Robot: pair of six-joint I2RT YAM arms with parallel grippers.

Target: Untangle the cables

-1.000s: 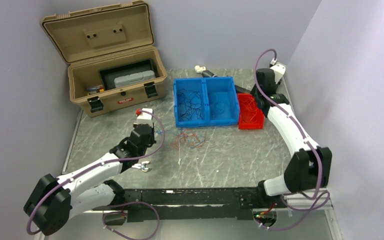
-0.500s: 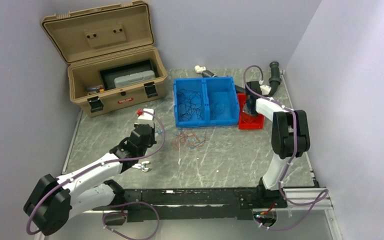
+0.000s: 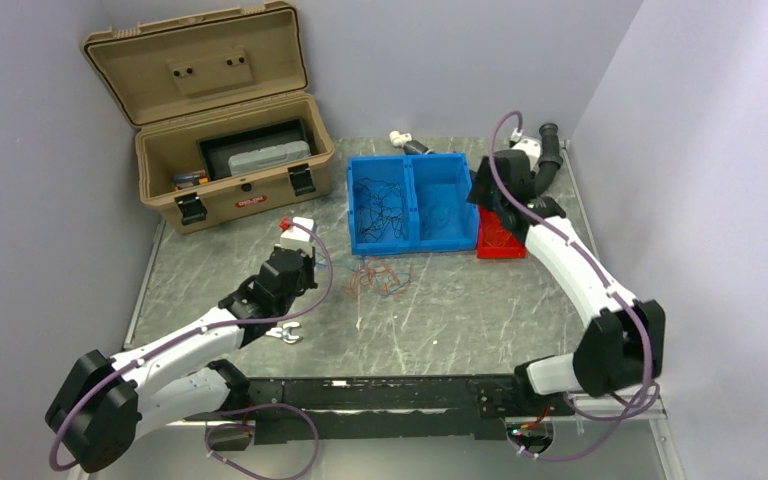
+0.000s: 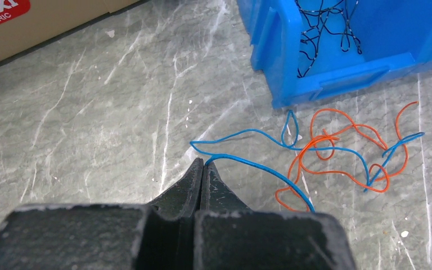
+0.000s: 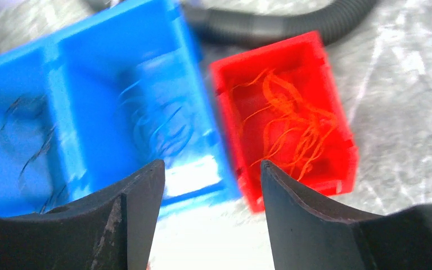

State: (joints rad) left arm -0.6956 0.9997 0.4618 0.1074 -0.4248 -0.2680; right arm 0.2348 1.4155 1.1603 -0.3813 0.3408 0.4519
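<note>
Cables (image 3: 378, 278): a small loose tangle of blue and orange strands on the grey marbled counter (image 3: 460, 310), just in front of the blue bin (image 3: 415, 243) and clear of its front wall. In the left wrist view the loops cross each other several times, the orange over and through the blue.

Left hand (image 4: 202, 163): fingers pressed together, low over the counter at the tangle's left edge. One blue strand (image 4: 247, 163) ends at the fingertips, pinched there, and runs right into the knot.

Right hand (image 5: 211, 166): fingers spread wide, nothing between them, hovering above the seam between the blue bin and the red bin (image 3: 500, 252).

Blue bin has two compartments: thin black strands (image 3: 380, 205) in the left, thin blue strands (image 3: 445, 215) in the right. The red bin sits against its right side and holds orange strands (image 5: 292, 118).

Black corrugated hose (image 3: 550, 160) lies behind the bins at the far right. Tan case (image 3: 230, 190), lid open, stands at the far left of the counter.
</note>
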